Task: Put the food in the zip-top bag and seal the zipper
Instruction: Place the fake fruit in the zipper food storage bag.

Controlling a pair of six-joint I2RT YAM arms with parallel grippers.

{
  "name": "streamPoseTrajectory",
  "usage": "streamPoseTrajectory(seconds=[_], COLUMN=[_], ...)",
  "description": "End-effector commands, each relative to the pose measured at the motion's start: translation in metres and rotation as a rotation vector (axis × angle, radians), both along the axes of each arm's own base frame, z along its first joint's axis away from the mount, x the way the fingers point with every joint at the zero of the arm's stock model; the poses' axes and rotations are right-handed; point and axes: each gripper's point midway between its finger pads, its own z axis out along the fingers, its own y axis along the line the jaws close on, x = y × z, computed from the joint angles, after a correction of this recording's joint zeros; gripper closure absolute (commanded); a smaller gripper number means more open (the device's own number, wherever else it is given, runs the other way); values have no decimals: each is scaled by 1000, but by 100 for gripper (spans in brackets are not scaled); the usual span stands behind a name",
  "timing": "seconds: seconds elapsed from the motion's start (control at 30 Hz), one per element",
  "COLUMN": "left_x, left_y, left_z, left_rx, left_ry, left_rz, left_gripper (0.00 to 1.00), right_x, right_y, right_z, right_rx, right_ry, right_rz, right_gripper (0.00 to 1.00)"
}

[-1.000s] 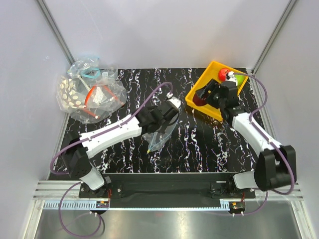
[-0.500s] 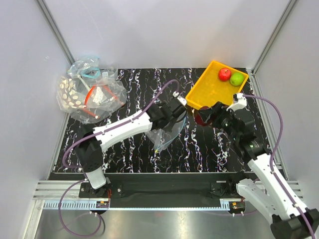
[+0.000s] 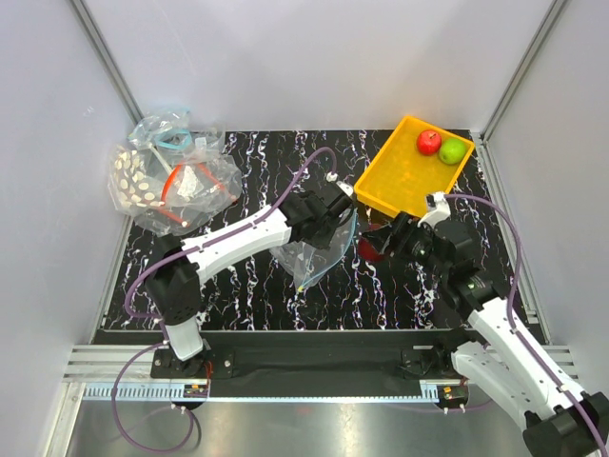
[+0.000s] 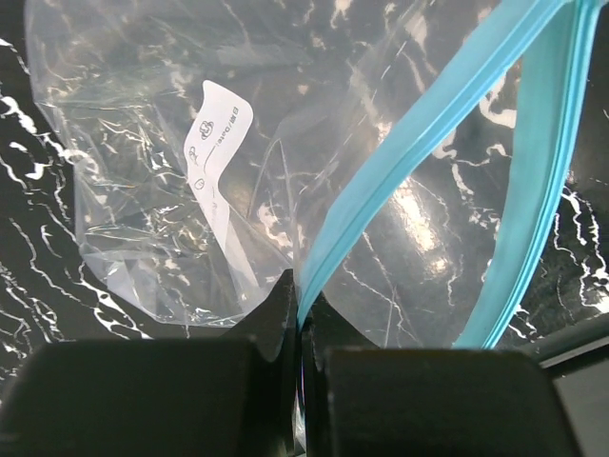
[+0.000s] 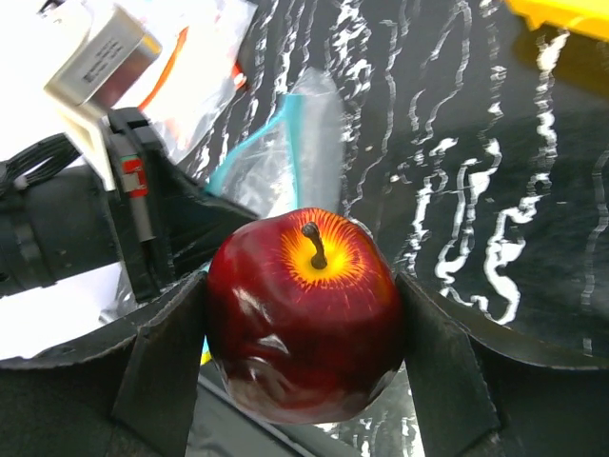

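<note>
One of the three fruits is in hand, and as far as we can see none is in the bag yet. Our right gripper is clamped on the dark maroon apple, a finger pressed to each side, and holds it above the black marbled table just beside the bag's mouth. Our left gripper is pinched shut on the teal-blue zipper. It lifts one lip of the clear zip-top bag so that the two strips part into an opening.

The red fruit and the green fruit lie side by side in the far corner of the yellow tray. A heap of other clear bags sits at the far left, well apart.

We judge the task barely begun. The apple has yet to go in, two fruits are left to fetch, and then the zipper must be pressed shut across its whole width.
</note>
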Motion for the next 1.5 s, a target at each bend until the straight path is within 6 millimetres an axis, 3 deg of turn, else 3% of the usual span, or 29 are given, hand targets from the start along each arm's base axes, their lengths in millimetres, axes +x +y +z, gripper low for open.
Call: streamPoseTrajectory(seconds=[0.0, 0.37, 0.47, 0.5, 0.73, 1.07, 1.27, 1.4, 1.47], left_x=[8, 8, 7, 7, 4, 0, -3, -7, -9], left_y=[-16, -17, -18, -17, -20, -21, -21, -24, -25], left_z=[14, 12, 13, 14, 19, 29, 53, 64, 67], left_rx=[-82, -118, -130, -138, -170, -210, -267, -308, -327], left_ry=[-4, 26, 28, 30, 40, 44, 30, 36, 44], left_rz=[2, 0, -1, 2, -1, -1, -1, -5, -6], left_gripper=[100, 100, 100, 100, 100, 100, 100, 100, 100], right_x=[2, 8, 10, 13, 27, 37, 36, 34, 32], right_y=[20, 60, 60, 62, 59, 59, 66, 66, 65], right_z=[23, 25, 25, 33, 28, -1, -10, -13, -13], right_rx=[61, 61, 64, 88, 103, 65, 35, 16, 10], right_ry=[-61, -69, -61, -90, -60, 13, 27, 35, 33], right_rz=[51, 78, 52, 47, -35, -102, -84, -87, -87], right_gripper=[62, 62, 63, 62, 63, 64, 62, 58, 51])
